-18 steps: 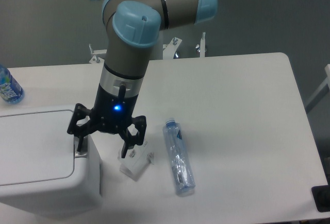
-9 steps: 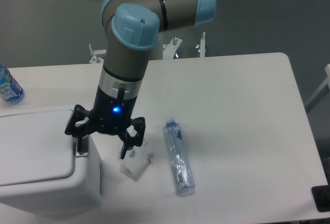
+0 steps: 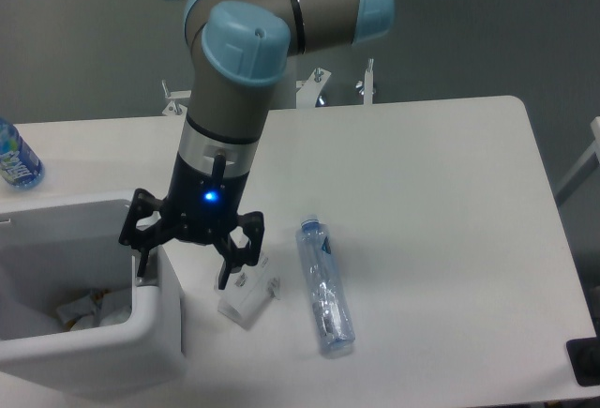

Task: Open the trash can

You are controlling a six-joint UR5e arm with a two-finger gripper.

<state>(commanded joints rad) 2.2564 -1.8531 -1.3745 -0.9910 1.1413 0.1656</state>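
Now trash can (image 3: 159,333) at lower left shows its inside w/ scraps; gripper (image 3: 184,272), jaws wide & empty, one finger on its right rim.

A robotics laboratory test station, seen from a fixed overhead camera. A grey industrial arm (image 3: 246,80) with pale blue joint caps stands at the far edge of a plain white table (image 3: 441,202), a blue indicator light glowing above its black two-finger gripper (image 3: 185,263). Bare metal mounting brackets (image 3: 361,82) show behind the table's far edge, over a grey floor (image 3: 469,23). Everyday props are laid out as test objects: a clear plastic bottle (image 3: 324,286) lying on its side, a blue-labelled bottle (image 3: 16,159) at far left, and a white trash can (image 3: 89,333) at near left.
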